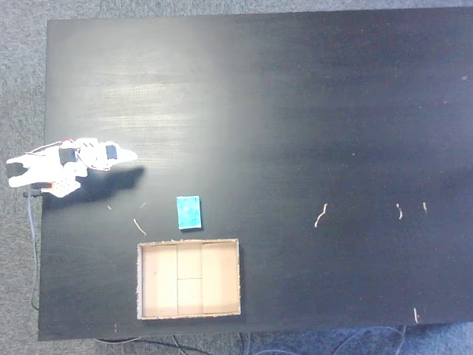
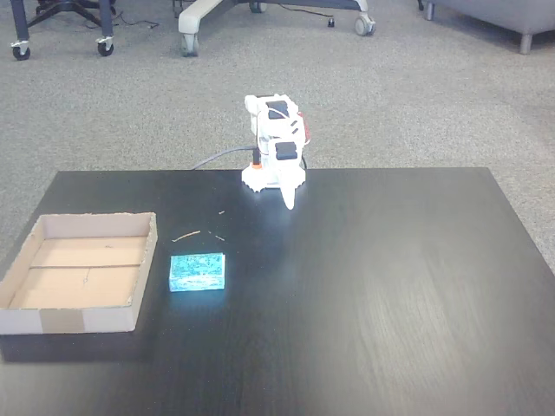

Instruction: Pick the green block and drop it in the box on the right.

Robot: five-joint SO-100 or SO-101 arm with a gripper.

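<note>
tool (image 2: 289,204) folded, green block (image 2: 198,271) beside box (image 2: 52,319)

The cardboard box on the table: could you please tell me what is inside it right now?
The cardboard box holds nothing: both fixed views show only its bare floor with flap seams. The green block lies on the table just outside it. In one fixed view the near wall hides a strip of floor.

One green block (image 1: 189,212), one box (image 1: 189,310), one arm (image 2: 276,152).

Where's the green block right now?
The small flat teal-green block lies on the black table, just above the shallow tan cardboard box in a fixed view; in another it sits right of the box, apart from it.
</note>
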